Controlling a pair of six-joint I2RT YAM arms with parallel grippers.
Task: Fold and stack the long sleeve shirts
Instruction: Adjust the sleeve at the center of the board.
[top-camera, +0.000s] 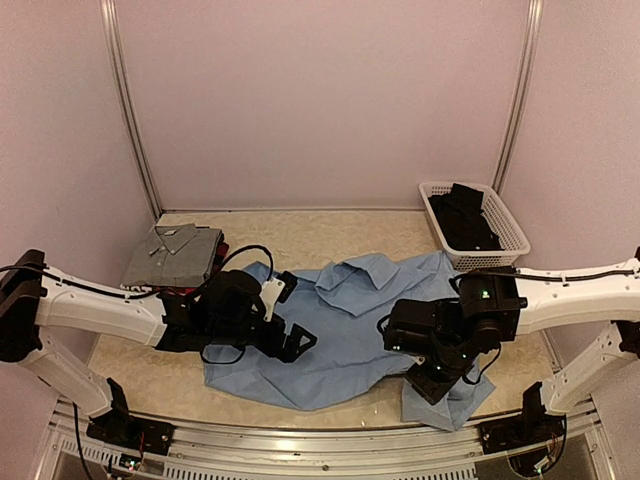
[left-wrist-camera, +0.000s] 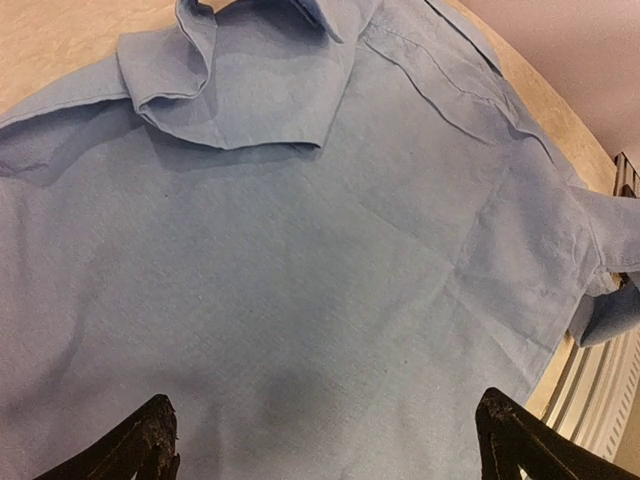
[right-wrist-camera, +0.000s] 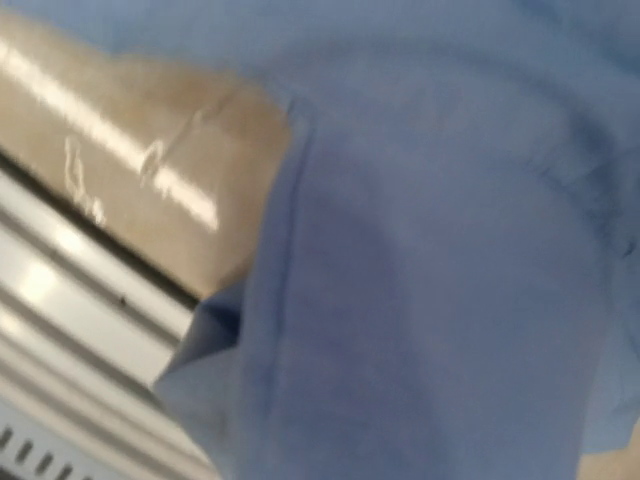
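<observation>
Top view: the large light blue cloth shirt (top-camera: 345, 320) lies spread on the beige table (top-camera: 310, 232), under my left gripper (top-camera: 297, 343) and right gripper (top-camera: 431, 385). Left wrist view: my jaws stand wide apart, empty. Right wrist view: blurred shirt cloth; the gripper is closed, and I cannot tell whether it grasps cloth.

A plain light blue is seen across the large shirt (top-camera: 340, 330) in the middle, with no print or stripe. The folded shirt (top-camera: 172, 255) at the far left is grey, and a red-and-black cloth edge (top-camera: 221, 248) is shown at its right side. The mesh basket (top-camera: 508, 235) at the far right is white, with black cloth (top-camera: 465, 215) in it. The table (top-camera: 330, 235) is mottled beige. The left arm (top-camera: 100, 305) and right arm (top-camera: 575, 285) are coloured white, black toward the wrists.
</observation>
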